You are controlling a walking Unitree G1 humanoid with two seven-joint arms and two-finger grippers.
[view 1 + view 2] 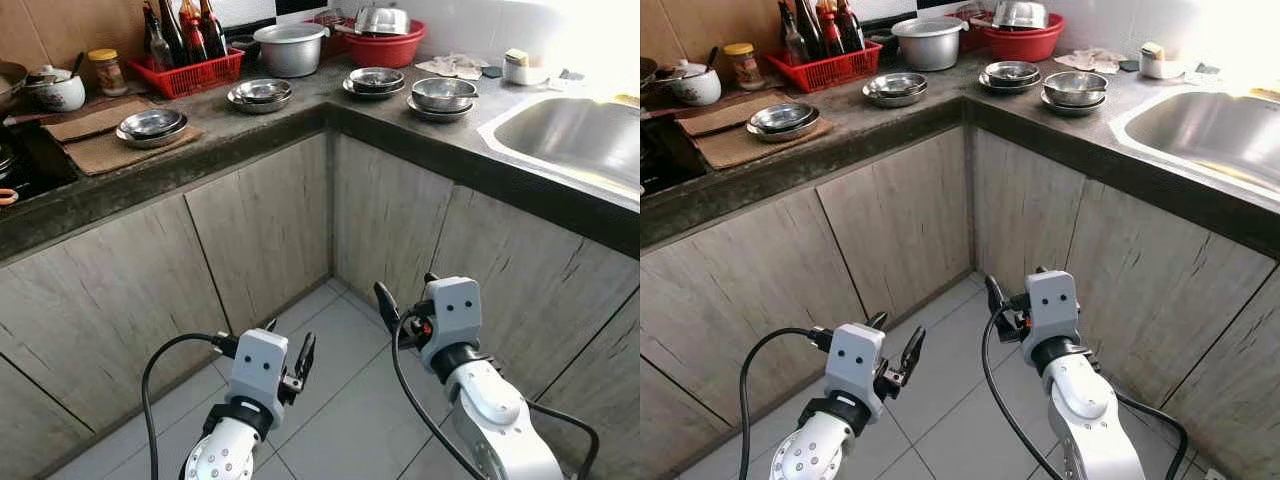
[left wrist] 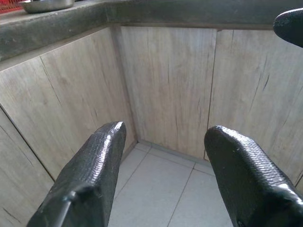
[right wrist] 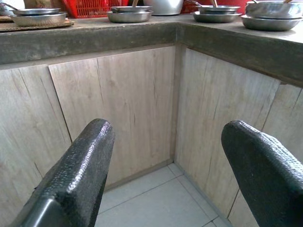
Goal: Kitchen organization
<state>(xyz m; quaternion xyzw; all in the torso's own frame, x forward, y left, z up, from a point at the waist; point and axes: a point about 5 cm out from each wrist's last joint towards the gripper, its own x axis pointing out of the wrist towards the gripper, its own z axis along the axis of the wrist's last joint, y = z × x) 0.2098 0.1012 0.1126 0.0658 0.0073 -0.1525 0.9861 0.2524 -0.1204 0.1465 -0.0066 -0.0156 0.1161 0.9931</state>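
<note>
A: Both arms low, in front of the corner cabinet doors (image 1: pixel 330 220), above the tiled floor (image 1: pixel 340 380). Left gripper (image 1: pixel 290 365) with fingers spread, holding nothing. Right gripper (image 1: pixel 400 315) likewise spread wide and empty.

B: Location of the work?

A: Up on the dark countertop (image 1: pixel 300 115), well above both grippers: stacked steel bowls (image 1: pixel 444 95), (image 1: pixel 376 79), (image 1: pixel 260 93), (image 1: pixel 151 125); red basket of bottles (image 1: pixel 188 70); red basin (image 1: pixel 383 47); aluminium pot (image 1: pixel 291 49); sink (image 1: pixel 575 135) at the right.

B: Risks?

A: Judged only: raising either arm close to the overhanging counter edge could clip it. Shallow stacked bowls likely to slide or tip under a two-finger pinch. Tall bottles easily toppled by a passing arm.

B: Writing, labels?

A: Bottle labels too small to read. Nothing else legible.
</note>
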